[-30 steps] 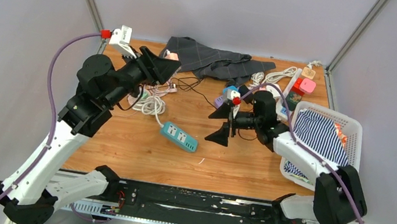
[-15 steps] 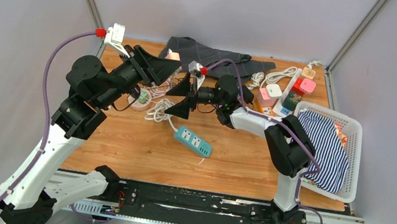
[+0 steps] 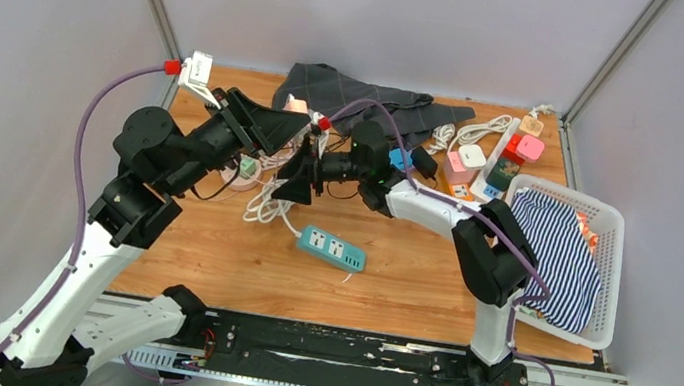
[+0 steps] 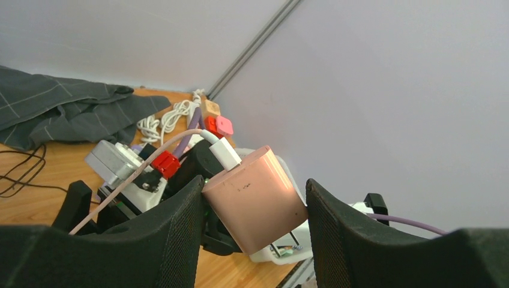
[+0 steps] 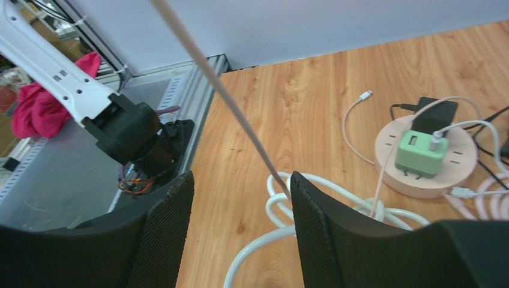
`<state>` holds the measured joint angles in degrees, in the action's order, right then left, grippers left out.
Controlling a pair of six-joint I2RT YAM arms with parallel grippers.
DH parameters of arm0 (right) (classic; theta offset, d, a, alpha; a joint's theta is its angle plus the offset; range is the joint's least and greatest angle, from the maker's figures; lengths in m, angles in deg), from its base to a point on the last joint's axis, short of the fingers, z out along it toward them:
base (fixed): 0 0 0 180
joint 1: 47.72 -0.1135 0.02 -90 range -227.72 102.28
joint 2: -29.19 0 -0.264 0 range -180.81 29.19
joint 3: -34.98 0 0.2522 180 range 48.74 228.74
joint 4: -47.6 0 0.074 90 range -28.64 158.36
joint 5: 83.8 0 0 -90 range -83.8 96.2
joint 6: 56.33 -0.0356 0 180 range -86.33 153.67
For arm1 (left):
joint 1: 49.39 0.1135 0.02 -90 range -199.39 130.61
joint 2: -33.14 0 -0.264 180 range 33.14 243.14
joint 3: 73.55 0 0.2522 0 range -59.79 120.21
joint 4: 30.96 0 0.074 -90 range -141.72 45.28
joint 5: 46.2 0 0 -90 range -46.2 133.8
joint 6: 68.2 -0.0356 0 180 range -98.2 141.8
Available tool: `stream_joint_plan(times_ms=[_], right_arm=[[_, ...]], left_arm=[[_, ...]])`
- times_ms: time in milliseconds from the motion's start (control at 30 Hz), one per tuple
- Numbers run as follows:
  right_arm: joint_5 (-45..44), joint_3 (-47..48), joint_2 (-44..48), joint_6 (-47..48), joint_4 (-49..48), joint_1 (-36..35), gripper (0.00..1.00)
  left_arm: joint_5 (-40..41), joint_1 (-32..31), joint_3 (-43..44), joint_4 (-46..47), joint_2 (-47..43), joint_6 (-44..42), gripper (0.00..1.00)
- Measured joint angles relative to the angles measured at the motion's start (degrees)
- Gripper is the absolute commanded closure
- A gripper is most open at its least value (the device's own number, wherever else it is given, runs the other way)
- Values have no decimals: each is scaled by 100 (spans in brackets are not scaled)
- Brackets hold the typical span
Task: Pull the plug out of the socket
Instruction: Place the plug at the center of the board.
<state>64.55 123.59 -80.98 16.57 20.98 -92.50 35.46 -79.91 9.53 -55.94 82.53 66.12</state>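
Right arm has swung left to just left of mid-table. The right gripper (image 3: 295, 174) now sits well lower than the left gripper (image 4: 253, 185), on its near side. Its jaws are narrower than a second ago. Teal power strip (image 3: 333, 249) has slid a little right and nearer.

Left gripper: clenched on the pink charger block (image 4: 255, 204), one finger on each flank. Block is tilted and lifted clear of the table (image 3: 209, 245), over its far-left part. White plug (image 4: 225, 153) is seated in the block's upper end, not yet out. Pink cable (image 5: 233, 111) leaves the plug and arcs away.

Right gripper: jaws apart, nothing pinched. In the right wrist view the pink cable crosses the gap on a slant, taut, and ends close against the inner edge of one finger. Whether it touches there cannot be told.

Below the grippers: round socket hub (image 5: 408, 183) on the wood, with a green charger (image 5: 422, 151) and a black plug (image 5: 437, 114) stuck in its top. White coiled cord (image 3: 264, 204) lies just near of it. Grey cloth (image 3: 352, 93) along the far edge. White basket (image 3: 618, 232) at the right edge, striped cloth (image 3: 558, 244) inside.
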Motion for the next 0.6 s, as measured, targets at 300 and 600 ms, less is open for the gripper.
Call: stream_joint_plan(times_ms=[300,600], right_arm=[[-168,590,-87,555,1075,-33,46],[-216,708,-103,1093,1910,-240,100]], left_arm=[[-2,0,-26,13,-339,118,100],[105,0,-155,-144,-461,90,100]])
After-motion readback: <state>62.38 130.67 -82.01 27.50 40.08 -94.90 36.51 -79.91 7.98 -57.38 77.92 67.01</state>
